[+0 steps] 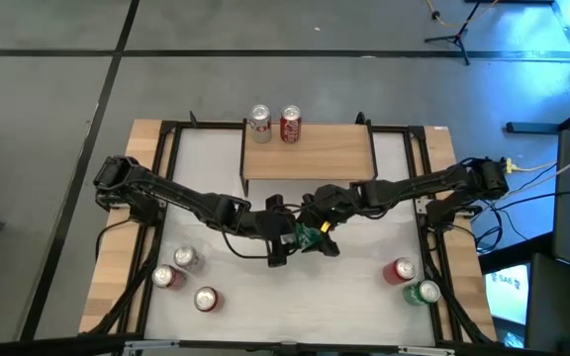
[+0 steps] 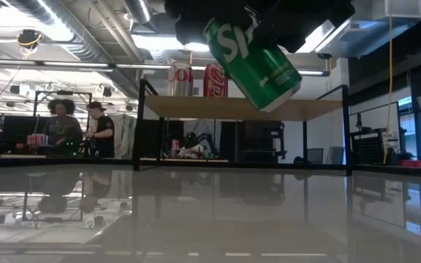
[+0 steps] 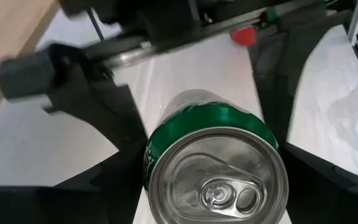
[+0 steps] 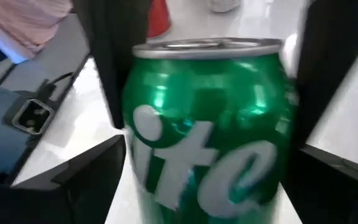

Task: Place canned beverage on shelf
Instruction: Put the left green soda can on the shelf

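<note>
A green can (image 2: 254, 62) hangs tilted in the air above the middle of the white table, in front of the shelf (image 1: 310, 150). The shelf has a light wood top on black legs. A silver can (image 1: 259, 123) and a red can (image 1: 291, 125) stand at its far edge. My left gripper (image 1: 295, 239) and my right gripper (image 1: 320, 225) meet at the green can (image 1: 310, 237), and both are shut on it. In the low view the grippers' dark bodies hide the can's upper end. My left gripper pinches the green can's side wall near its top end (image 3: 160, 140) between its two fingers (image 3: 114, 171). The can's lid faces along the fingers toward the wrist. The can is lifted clear of the table and tilted. My right gripper pinches the green can's side wall (image 4: 135, 162) between its two fingers (image 4: 92, 180), which lie across the can. It comes from the table's right side. The can hangs clear of the table, its bottom end slanting down.
Three cans stand at the table's near left: silver (image 1: 188, 258), red (image 1: 166, 278) and white-topped (image 1: 206, 298). A red can (image 1: 401, 269) and a green can (image 1: 424, 293) stand at the near right. People show in the room beyond the table (image 2: 64, 124).
</note>
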